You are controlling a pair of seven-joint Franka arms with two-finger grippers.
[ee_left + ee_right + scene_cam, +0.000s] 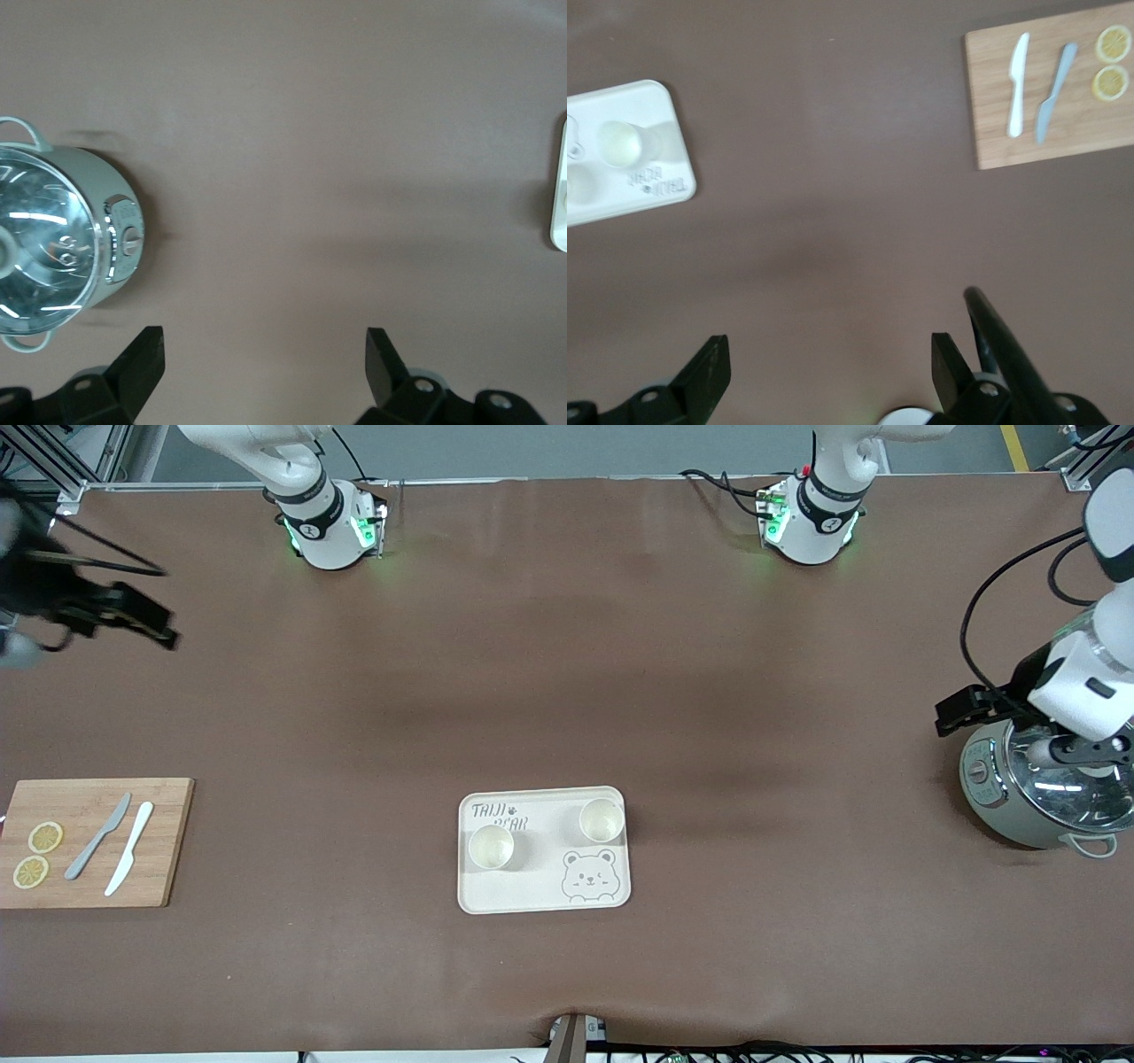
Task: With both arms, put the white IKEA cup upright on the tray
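The cream tray (532, 886) printed "TAIJI BEAR" lies in the middle of the table, toward the front camera. Two white cups stand upright on it: one (491, 847) beside the lettering, the other (601, 820) at the corner toward the left arm's end. My left gripper (955, 713) is open and empty, up over the table beside a pot; its wrist view shows the open fingertips (146, 350). My right gripper (146, 615) is open and empty, up over the right arm's end of the table. The right wrist view shows the tray (656, 115) and a cup (618, 142).
A grey-green pot with a glass lid (1041, 793) stands at the left arm's end; it also shows in the left wrist view (53, 235). A wooden cutting board (89, 841) with two knives and two lemon slices lies at the right arm's end.
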